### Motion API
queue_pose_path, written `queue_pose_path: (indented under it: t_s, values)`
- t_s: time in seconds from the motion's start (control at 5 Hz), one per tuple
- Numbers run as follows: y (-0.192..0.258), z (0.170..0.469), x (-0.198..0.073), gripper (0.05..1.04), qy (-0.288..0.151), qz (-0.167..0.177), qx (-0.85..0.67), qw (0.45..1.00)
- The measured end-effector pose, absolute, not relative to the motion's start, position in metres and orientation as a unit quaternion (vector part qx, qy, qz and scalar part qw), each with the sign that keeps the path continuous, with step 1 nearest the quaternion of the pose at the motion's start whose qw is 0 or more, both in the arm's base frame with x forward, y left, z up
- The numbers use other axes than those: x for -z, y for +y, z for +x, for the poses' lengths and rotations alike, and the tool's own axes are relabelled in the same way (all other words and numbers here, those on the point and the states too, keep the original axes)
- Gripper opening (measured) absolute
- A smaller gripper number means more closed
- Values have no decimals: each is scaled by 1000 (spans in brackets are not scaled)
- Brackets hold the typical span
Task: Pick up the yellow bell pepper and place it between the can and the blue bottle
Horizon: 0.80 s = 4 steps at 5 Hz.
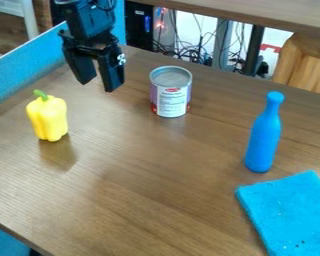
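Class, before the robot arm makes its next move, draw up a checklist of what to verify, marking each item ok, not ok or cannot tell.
1. Black two-finger gripper open and empty: ok.
2. Yellow bell pepper with green stem standing upright: ok.
3. Cylindrical metal can with printed label upright: ok.
4. Whether the can is full: cannot tell.
5. Slim blue bottle upright, apart from the blue cloth: ok.
6. Gripper lined up over an object: not ok, it hangs beyond the pepper, beside the can.
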State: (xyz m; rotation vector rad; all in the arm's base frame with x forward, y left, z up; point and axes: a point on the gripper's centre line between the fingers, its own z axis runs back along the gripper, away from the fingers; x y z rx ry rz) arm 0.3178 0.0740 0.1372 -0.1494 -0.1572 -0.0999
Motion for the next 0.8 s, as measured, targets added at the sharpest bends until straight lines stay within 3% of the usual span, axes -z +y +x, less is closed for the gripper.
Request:
queue_pose_path:
  t_s: [0.2,0.6,0.8]
  values:
    - [73,316,-127,1001,-62,-81,48,994]
    - [88,300,-167,1001,-123,-103,34,986]
    - [97,290,-172,1001,-141,-93,38,985]
